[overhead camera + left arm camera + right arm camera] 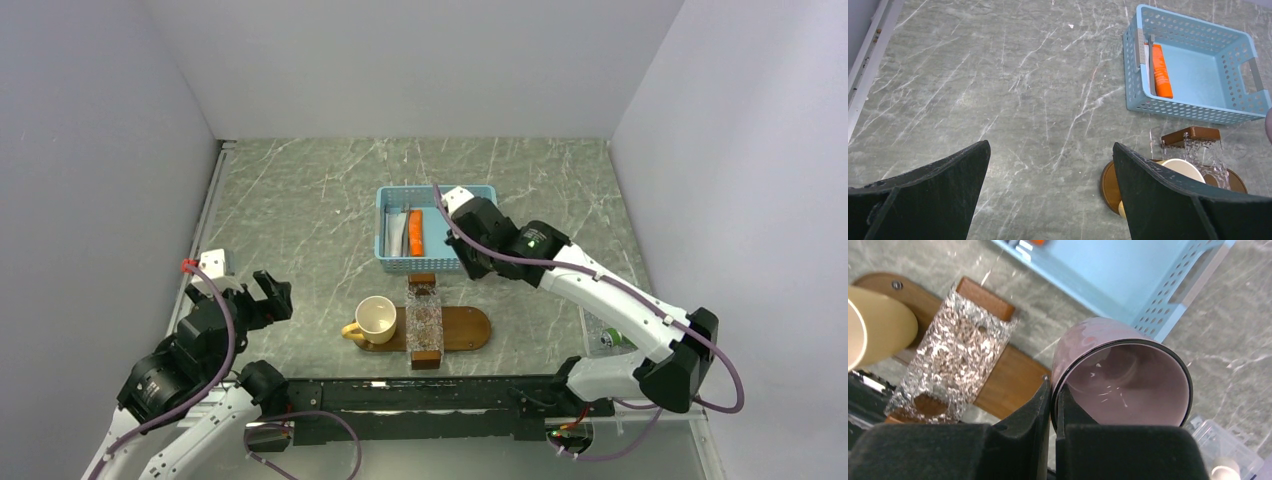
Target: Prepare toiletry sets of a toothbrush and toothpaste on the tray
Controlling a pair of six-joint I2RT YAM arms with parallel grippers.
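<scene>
Where the marble table is viewed from above, the light-blue basket is seen behind the tray, on which a cream cup and a clear box are set. The left gripper is held spread wide above the table's left side. The right gripper is pinched on the rim of a mauve cup. The toothbrush is laid in the basket beside the orange tube.

Your table is a grey-green marble pattern, veined in white. 3 plain pale walls box it in at 9, 12 and 3 o'clock, under soft, even light.
</scene>
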